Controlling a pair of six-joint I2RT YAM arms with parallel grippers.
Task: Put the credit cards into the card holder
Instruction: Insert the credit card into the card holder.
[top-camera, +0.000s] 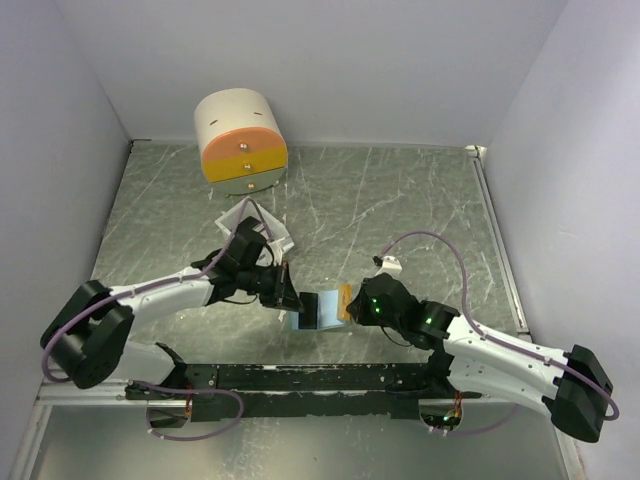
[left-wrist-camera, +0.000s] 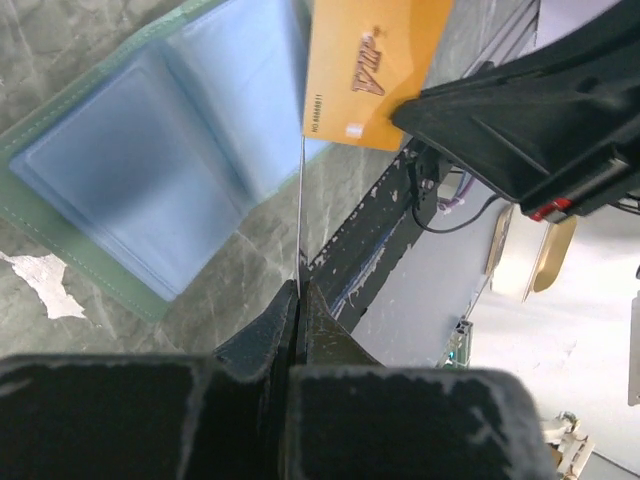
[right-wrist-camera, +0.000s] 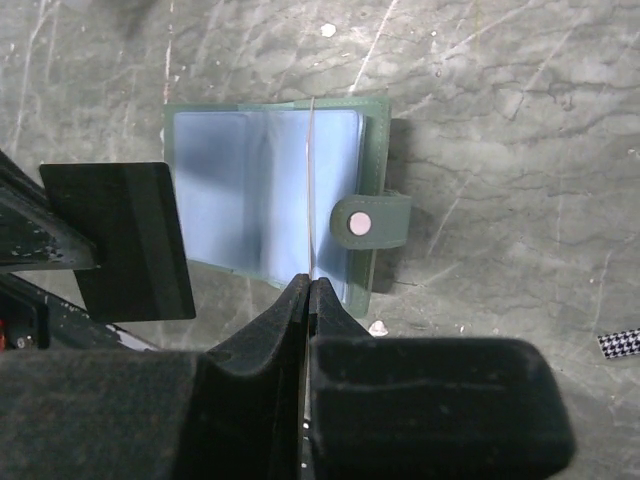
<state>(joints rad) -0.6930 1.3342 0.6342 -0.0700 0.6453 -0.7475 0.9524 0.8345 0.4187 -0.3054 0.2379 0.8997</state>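
Both my arms reach inward, low over the counter (right-wrist-camera: 500, 100). My left hand (left-wrist-camera: 298, 290) is clamped on a dark card (right-wrist-camera: 135, 240) and my right hand (right-wrist-camera: 307, 285) on an orange card (left-wrist-camera: 370, 70), each card sticking out past the fingertips. The holder (right-wrist-camera: 250, 190) lies open and flat between them, blue side up with its clasp tab sticking out of one side, while a white box (top-camera: 255, 225) and drawer cylinder (top-camera: 240, 135) sit beyond my left arm.
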